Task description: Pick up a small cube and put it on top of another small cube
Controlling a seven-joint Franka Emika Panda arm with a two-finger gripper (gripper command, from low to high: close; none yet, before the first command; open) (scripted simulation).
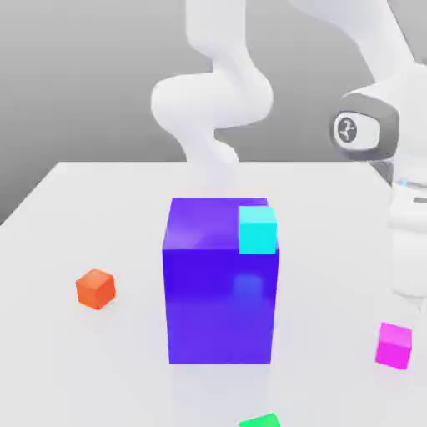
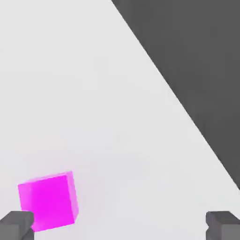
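The small magenta-pink cube [image 1: 394,344] lies on the white table at the exterior view's right, near the front. My arm's hand [image 1: 409,250] hangs just above and behind it. In the hand view the cube [image 2: 48,201] sits on the table right beside one dark fingertip [image 2: 16,225], off to that side of the gap. My gripper [image 2: 119,227] is open, its fingers wide apart with nothing between them. A cyan small cube [image 1: 257,229] rests at the top front corner of the big blue-purple block [image 1: 220,292]. An orange small cube [image 1: 96,288] lies at the exterior view's left.
The tall blue-purple block stands mid-table, to the left of my hand in the exterior view. A green object [image 1: 260,421] peeks in at the front edge. The table's edge [image 2: 187,112] runs diagonally well away from the magenta cube, with dark floor beyond.
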